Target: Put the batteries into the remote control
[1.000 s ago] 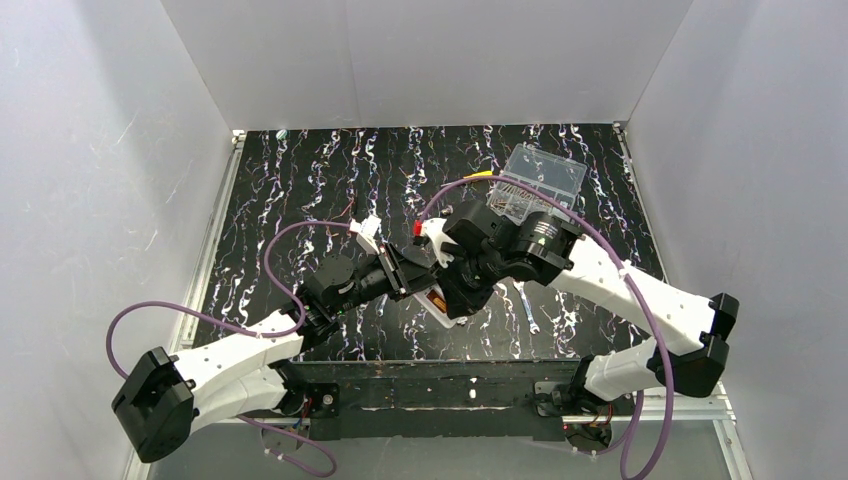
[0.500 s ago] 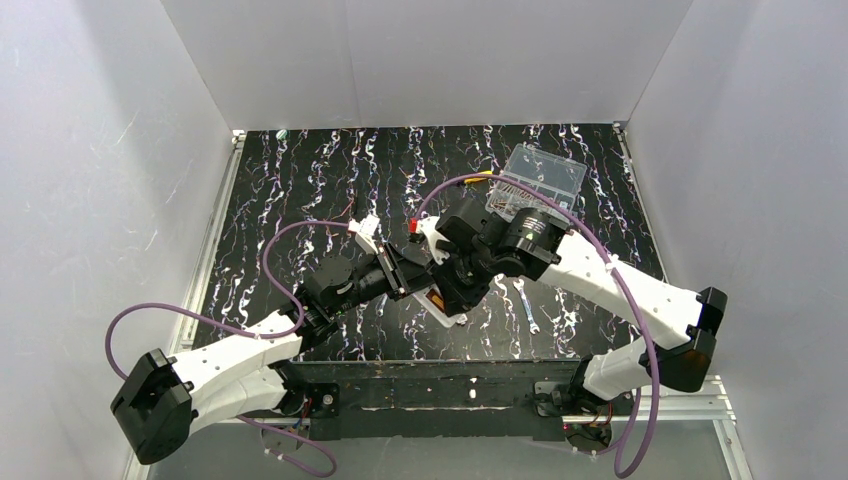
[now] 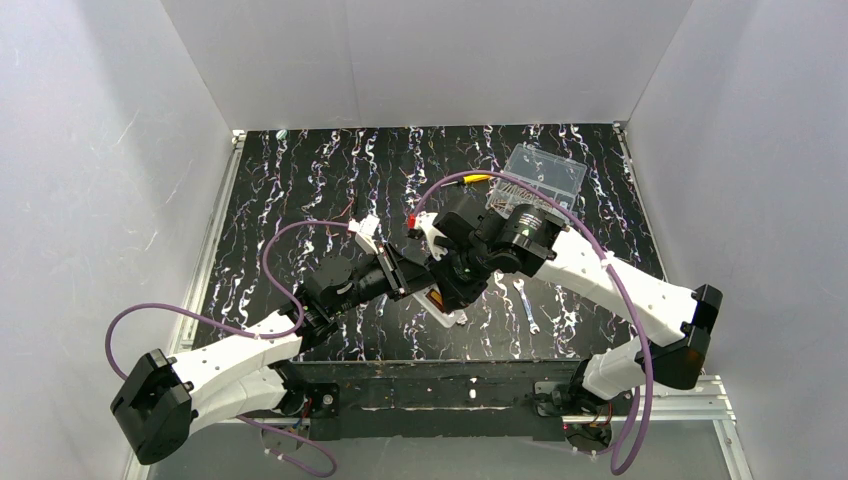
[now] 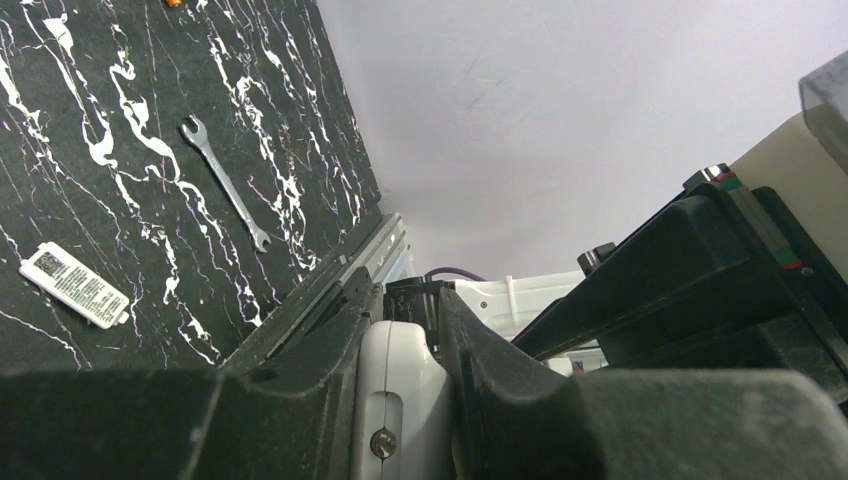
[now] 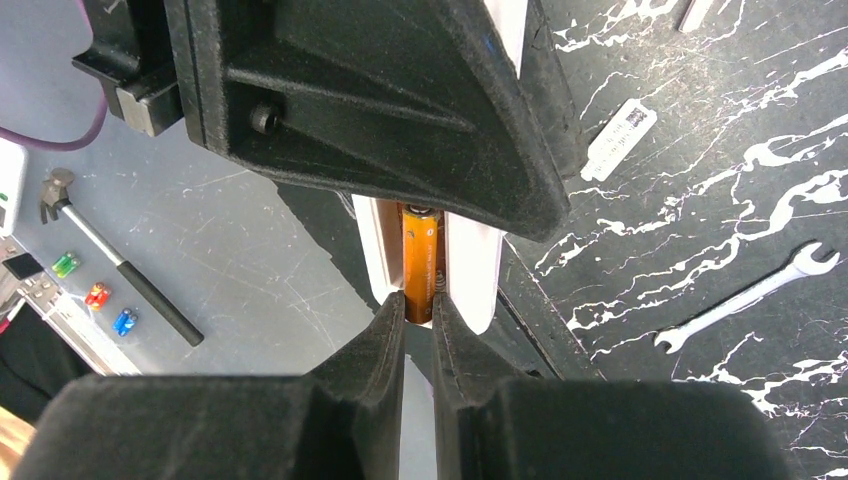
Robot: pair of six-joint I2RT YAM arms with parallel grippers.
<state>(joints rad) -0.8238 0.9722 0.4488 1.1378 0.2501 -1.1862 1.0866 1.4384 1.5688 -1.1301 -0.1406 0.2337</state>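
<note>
My left gripper (image 3: 418, 278) is shut on the white remote control (image 3: 438, 306) and holds it above the table. In the left wrist view the remote (image 4: 400, 385) sits clamped between the fingers. In the right wrist view its back compartment (image 5: 472, 265) faces the camera, with one orange battery (image 5: 420, 262) lying in it. My right gripper (image 5: 419, 312) is nearly closed, its tips pinching the battery's near end. In the top view the right gripper (image 3: 455, 288) meets the remote from the right. A second battery is not clearly visible.
A small wrench (image 3: 527, 306) lies right of the remote and shows in both wrist views (image 4: 226, 182) (image 5: 748, 296). A small white labelled plate (image 4: 75, 286) (image 5: 620, 140) lies on the table. A clear plastic box (image 3: 545, 178) stands at the back right, a yellow-handled screwdriver (image 3: 478, 178) beside it.
My right arm has swung slightly left, its wrist closing in on the remote. The left arm and the remote have stayed in place.
</note>
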